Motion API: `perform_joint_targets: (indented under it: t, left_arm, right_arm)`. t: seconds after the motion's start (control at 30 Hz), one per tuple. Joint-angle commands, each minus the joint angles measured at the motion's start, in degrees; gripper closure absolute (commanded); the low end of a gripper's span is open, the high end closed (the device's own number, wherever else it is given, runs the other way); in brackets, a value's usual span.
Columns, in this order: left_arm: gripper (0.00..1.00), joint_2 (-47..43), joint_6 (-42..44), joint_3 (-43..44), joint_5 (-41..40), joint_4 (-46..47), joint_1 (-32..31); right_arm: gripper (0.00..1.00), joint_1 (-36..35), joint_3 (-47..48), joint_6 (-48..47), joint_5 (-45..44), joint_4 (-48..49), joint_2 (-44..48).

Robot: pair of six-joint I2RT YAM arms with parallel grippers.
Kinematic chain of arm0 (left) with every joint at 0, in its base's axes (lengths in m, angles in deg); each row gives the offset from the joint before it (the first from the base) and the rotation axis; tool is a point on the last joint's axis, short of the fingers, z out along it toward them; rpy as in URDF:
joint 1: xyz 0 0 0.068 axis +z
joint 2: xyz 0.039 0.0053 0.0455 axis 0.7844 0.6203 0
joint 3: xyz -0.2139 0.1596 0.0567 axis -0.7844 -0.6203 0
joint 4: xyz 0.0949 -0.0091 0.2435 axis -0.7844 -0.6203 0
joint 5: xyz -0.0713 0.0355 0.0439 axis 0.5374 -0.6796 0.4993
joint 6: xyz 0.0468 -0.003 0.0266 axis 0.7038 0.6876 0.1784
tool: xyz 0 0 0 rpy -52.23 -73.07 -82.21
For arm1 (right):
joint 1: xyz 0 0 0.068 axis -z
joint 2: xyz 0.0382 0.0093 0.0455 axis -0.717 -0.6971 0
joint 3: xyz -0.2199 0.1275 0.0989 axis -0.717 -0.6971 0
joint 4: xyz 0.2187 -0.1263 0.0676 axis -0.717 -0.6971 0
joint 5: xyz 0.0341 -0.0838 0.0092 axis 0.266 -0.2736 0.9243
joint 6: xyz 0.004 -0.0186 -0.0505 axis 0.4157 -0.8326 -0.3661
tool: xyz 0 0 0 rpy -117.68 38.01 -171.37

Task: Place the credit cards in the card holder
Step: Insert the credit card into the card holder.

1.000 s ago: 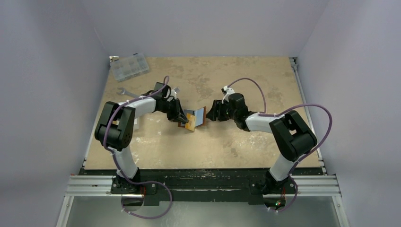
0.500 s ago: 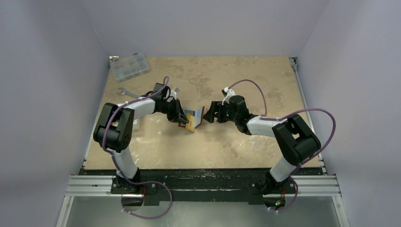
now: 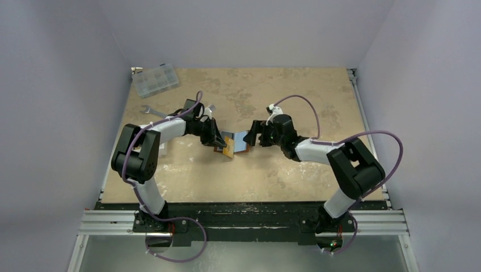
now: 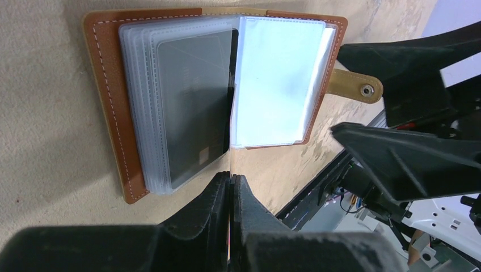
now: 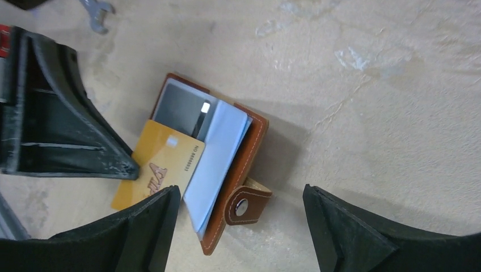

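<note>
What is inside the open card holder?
The card holder holds a stack of clear sleeves; the top one shows a dark grey card. The sleeves beneath are covered, so cards there cannot be seen.

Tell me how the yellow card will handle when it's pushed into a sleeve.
Probably stiff: the yellow card juts flat from the left gripper. Its face looks smooth, so it may slip or pivot in that narrow grip. Thin, likely light; it shouldn't shove the holder.
</note>
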Motion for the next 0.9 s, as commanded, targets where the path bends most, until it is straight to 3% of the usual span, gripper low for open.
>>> perform_joint_targets:
  t: [0.0, 0.2, 0.5, 0.77, 0.87]
  left_arm:
    - [1.0, -2.78, 1.23, -0.26, 1.69, 0.35, 0.01]
    - [1.0, -2.94, 1.84, -0.09, 1.5, -0.14, 0.01]
    - [1.0, -1.12, 4.71, 1.08, 5.56, -1.68, 1.63]
    - [1.0, 0.18, 9.62, 3.57, 8.02, -5.22, 3.7]
    - [1.0, 1.71, 10.89, 4.1, 8.14, -6.18, 3.7]
  right_arm:
    - [0.12, -3.88, 5.79, -2.2, -6.99, -3.64, -2.23]
    - [0.33, -5.1, 5.88, -2.87, -13.5, -4.27, -4.7]
    - [0.65, -5.09, 7.26, -4.87, -13.09, -4.67, -9.1]
    - [0.8, -4.98, 6.85, -6.21, -11.05, -3.94, -11.24]
    - [0.81, -4.93, 6.95, -6.22, -11.05, -3.83, -11.4]
